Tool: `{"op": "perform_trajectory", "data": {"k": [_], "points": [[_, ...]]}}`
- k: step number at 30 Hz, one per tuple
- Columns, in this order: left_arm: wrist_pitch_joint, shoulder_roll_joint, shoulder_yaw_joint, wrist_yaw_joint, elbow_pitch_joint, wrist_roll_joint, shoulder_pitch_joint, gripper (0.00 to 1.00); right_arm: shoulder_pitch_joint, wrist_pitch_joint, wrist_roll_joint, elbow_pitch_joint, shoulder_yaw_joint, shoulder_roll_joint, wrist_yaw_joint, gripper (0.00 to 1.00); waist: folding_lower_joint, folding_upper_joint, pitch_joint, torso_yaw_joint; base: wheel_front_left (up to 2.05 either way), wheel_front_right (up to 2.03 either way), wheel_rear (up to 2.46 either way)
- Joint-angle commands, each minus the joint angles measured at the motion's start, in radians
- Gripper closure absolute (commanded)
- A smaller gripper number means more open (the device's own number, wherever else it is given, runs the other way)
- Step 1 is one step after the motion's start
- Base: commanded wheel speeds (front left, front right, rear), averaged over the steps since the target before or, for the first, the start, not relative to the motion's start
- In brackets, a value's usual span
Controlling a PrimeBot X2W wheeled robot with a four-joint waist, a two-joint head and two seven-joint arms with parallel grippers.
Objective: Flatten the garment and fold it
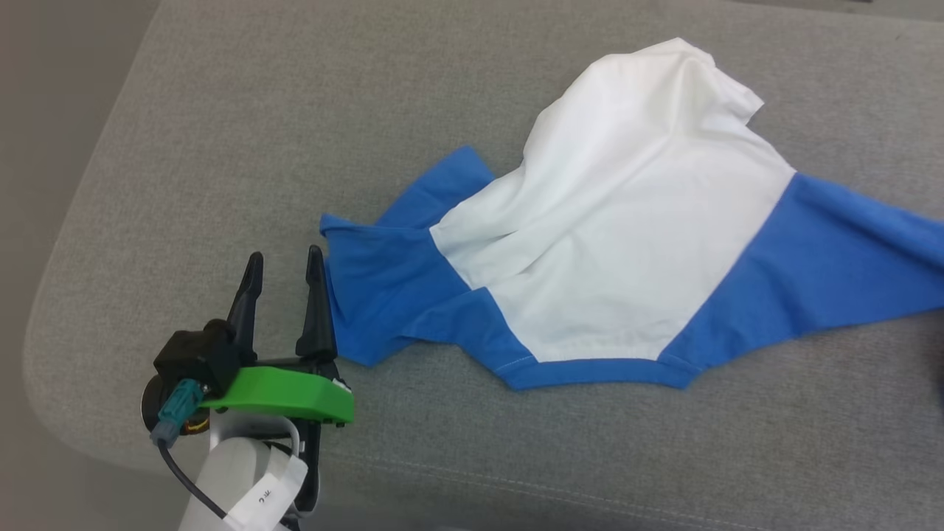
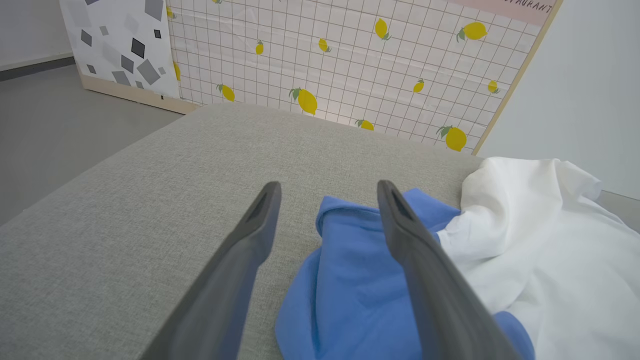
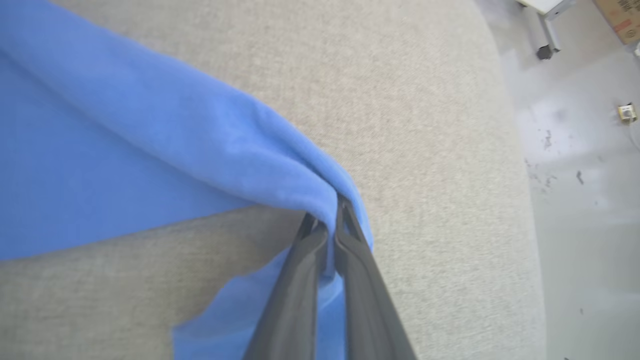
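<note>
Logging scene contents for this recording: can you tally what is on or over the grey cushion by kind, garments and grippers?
Garments: 1, the white and blue garment
Grippers: 2, the left gripper with fingers open beside the garment, and the right gripper with fingers shut on the garment's blue cloth
Total: 3

Head view: one blue sleeve of the garment (image 1: pixel 627 221) passes the right picture edge, so its cuff is cut off. A dark blur (image 1: pixel 939 369) at that edge cannot be identified. Forearm label (image 1: pixel 273 487) print is too small to read.

Right wrist view: a pinched blue fold covers the right end effector (image 3: pixel 327 214) tips. A small floor object (image 3: pixel 626 112) is unidentifiable.

Left wrist view: pink strip (image 2: pixel 500 6) lettering is cut by the top edge.
</note>
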Motion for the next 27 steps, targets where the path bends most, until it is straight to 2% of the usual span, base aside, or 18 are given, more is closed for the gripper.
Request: {"op": "perform_trajectory", "data": {"k": [1, 6, 10, 11, 12, 13, 20, 27], "points": [[-0.004, -0.002, 0.0, -0.007, -0.005, 0.006, -0.018, 0.0, -0.037, -0.021, -0.015, 0.013, -0.01, -0.024, -0.002, 1.0, 0.0, -0.0001, 0.027, 0.022, 0.0, 0.0, 0.0], [-0.004, -0.002, -0.003, -0.008, -0.01, 0.008, -0.035, 0.0, -0.13, -0.058, -0.043, 0.047, -0.011, -0.077, -0.002, 1.0, 0.0, -0.0001, 0.063, 0.047, 0.0, 0.0, 0.0], [-0.004, -0.002, -0.002, -0.009, -0.013, 0.007, -0.041, 0.0, -0.182, -0.078, -0.027, 0.084, 0.016, -0.074, -0.002, 1.0, 0.0, -0.0001, 0.078, 0.058, 0.0, 0.0, 0.0], [-0.004, -0.002, -0.003, -0.009, -0.012, 0.007, -0.043, 0.0, -0.189, -0.079, -0.015, 0.095, 0.018, -0.067, -0.002, 0.9, 0.0, -0.0001, 0.08, 0.06, 0.0, 0.0, 0.0], [-0.004, -0.002, -0.003, -0.008, -0.011, 0.007, -0.044, 0.0, -0.19, -0.081, -0.009, 0.1, 0.024, -0.062, -0.002, 0.54, 0.0, -0.0001, 0.079, 0.061, 0.0, 0.0, 0.0], [-0.004, -0.002, -0.004, -0.007, -0.01, 0.006, -0.046, 0.0, -0.19, -0.085, 0.003, 0.106, 0.024, -0.054, -0.002, 0.0, 0.0, -0.0001, 0.078, 0.062, 0.0, 0.0, 0.0], [-0.004, -0.002, 0.0, -0.006, 0.011, 0.007, -0.024, 0.0, -0.13, -0.181, 0.092, 0.055, 0.007, 0.043, -0.002, 0.0, 0.0, -0.0001, 0.009, 0.042, 0.0, 0.0, 0.0], [-0.004, -0.002, 0.007, -0.01, 0.035, 0.009, 0.03, 0.0, 0.068, -0.28, 0.219, -0.121, 0.109, 0.183, -0.002, 0.0, 0.0, -0.0001, -0.091, -0.001, 0.0, 0.0, 0.0]]}}
